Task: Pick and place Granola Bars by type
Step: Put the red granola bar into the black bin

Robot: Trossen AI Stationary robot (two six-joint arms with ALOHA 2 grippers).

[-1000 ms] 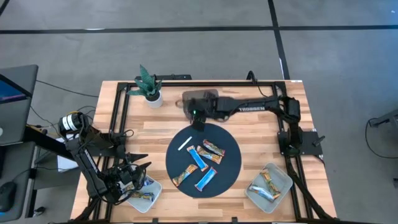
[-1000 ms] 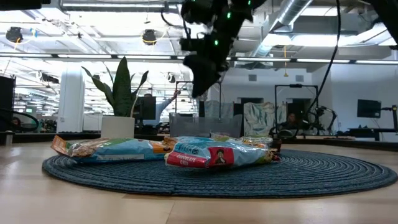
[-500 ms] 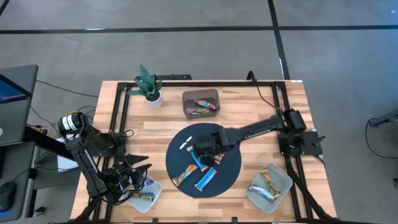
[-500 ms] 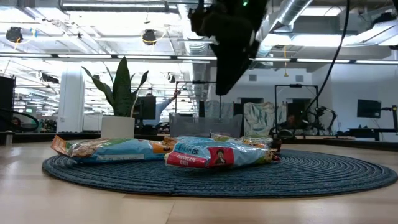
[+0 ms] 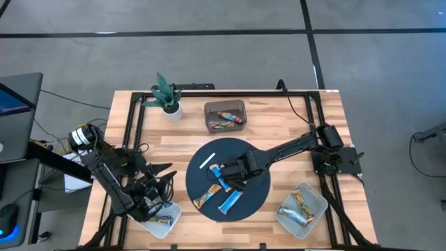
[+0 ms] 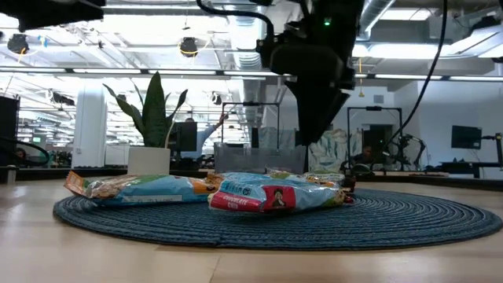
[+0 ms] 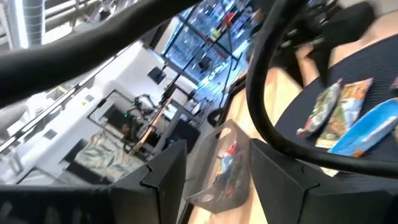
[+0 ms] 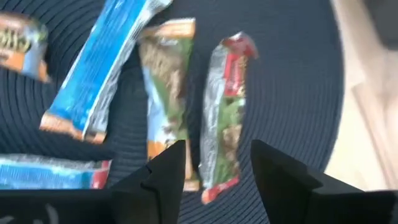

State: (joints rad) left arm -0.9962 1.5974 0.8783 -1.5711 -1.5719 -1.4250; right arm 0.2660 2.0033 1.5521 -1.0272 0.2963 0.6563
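Several granola bars lie flat on the round dark mat (image 5: 258, 192): two blue-white ones (image 5: 230, 202), an orange one (image 5: 204, 199), and a red bar (image 8: 224, 112) beside an orange-green bar (image 8: 166, 93). My right gripper (image 5: 226, 174) hangs open above the mat's middle; in the right wrist view its fingers stand either side of the red bar's near end without touching it. It also shows from the side in the low view (image 6: 310, 134), above the bars (image 6: 263, 196). My left gripper (image 5: 162, 197) is open over the table's near left, above the left tray (image 5: 167, 222).
A far tray (image 5: 225, 116) holds red-dark bars; a near right tray (image 5: 302, 207) holds an orange-green one and a blue-white one. A thin white stick (image 5: 207, 162) lies on the mat's far left part. A potted plant (image 5: 167, 97) stands at the far left. Black frame rails run along the table's sides.
My right gripper has swung from over the far tray toward the near edge and come down over the mat's middle, staying open. My left arm has shifted a little toward the table's right. The bars have kept their places.
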